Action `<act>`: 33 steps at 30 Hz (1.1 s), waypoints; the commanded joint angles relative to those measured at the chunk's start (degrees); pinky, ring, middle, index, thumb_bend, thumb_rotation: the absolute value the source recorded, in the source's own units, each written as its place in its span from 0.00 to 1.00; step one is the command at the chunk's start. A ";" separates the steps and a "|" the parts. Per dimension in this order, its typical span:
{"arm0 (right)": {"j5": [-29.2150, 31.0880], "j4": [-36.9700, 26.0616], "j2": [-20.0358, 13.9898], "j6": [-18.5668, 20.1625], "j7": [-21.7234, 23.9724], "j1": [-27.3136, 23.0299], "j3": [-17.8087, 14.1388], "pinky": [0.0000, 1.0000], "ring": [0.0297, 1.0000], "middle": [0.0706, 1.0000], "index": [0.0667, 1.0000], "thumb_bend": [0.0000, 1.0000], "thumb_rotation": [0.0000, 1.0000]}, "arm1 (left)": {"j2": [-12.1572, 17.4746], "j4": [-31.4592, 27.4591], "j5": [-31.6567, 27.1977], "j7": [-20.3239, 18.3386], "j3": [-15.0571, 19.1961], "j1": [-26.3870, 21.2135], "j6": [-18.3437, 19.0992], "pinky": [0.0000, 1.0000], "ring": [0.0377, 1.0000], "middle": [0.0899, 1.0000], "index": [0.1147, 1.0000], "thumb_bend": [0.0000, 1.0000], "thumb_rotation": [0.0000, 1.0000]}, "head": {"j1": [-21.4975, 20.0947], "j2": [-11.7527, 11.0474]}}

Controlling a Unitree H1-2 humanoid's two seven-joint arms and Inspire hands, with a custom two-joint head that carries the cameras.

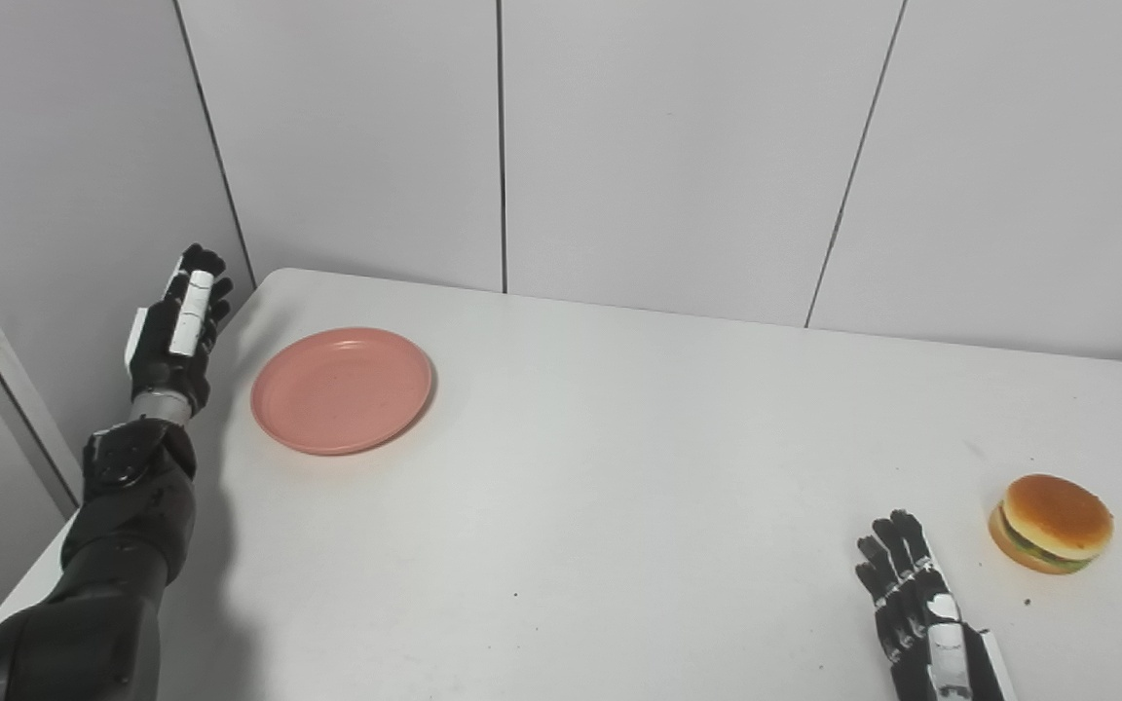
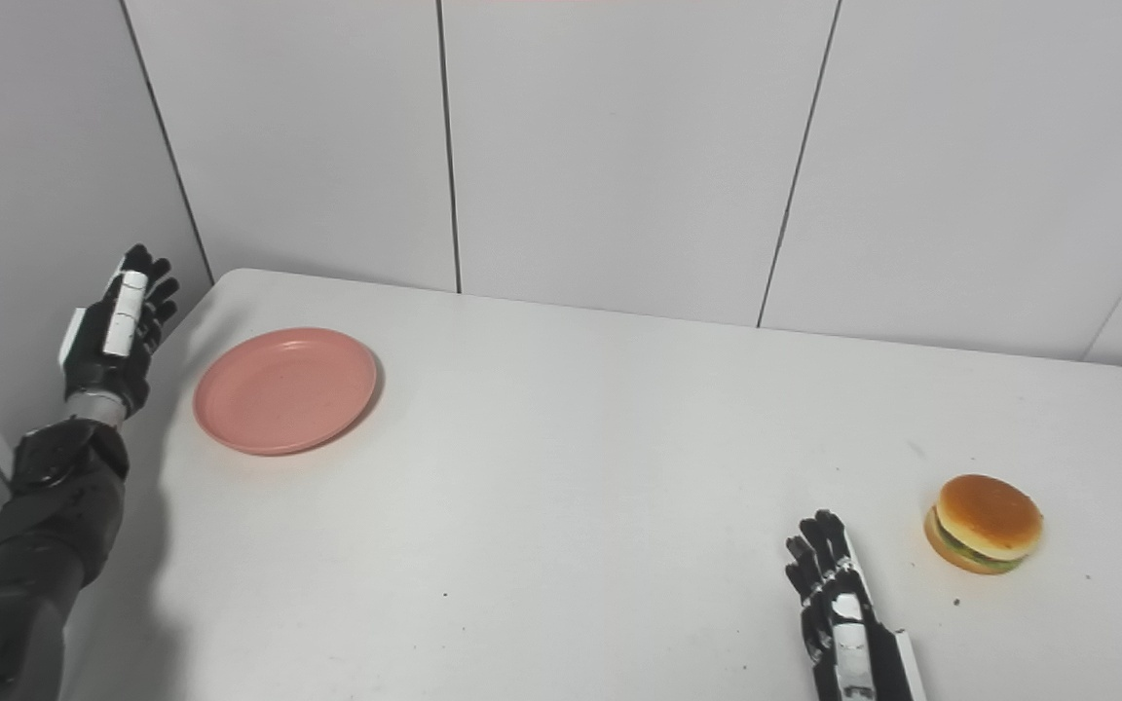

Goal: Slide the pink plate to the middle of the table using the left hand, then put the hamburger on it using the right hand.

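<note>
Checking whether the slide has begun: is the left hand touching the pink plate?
Apart. In the left eye view, a strip of bare table separates the left hand from the pink plate; the hand holds nothing.

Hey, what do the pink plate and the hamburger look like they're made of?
The pink plate looks like matte plastic or melamine: uniform colour, faint speckles, thin raised rim, no hard glare. The hamburger seems a plastic or rubber toy: its bun is smooth with an even sheen and the layers look moulded. Neither can be confirmed by look alone.
</note>
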 commanded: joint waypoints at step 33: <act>-0.32 -0.08 -0.53 3.16 0.34 4.22 1.47 0.96 0.94 0.95 0.95 0.83 0.92 | -0.44 6.38 2.67 -1.79 -0.98 -2.36 -2.54 0.96 0.98 0.95 0.95 0.94 0.78 | -1.49 1.46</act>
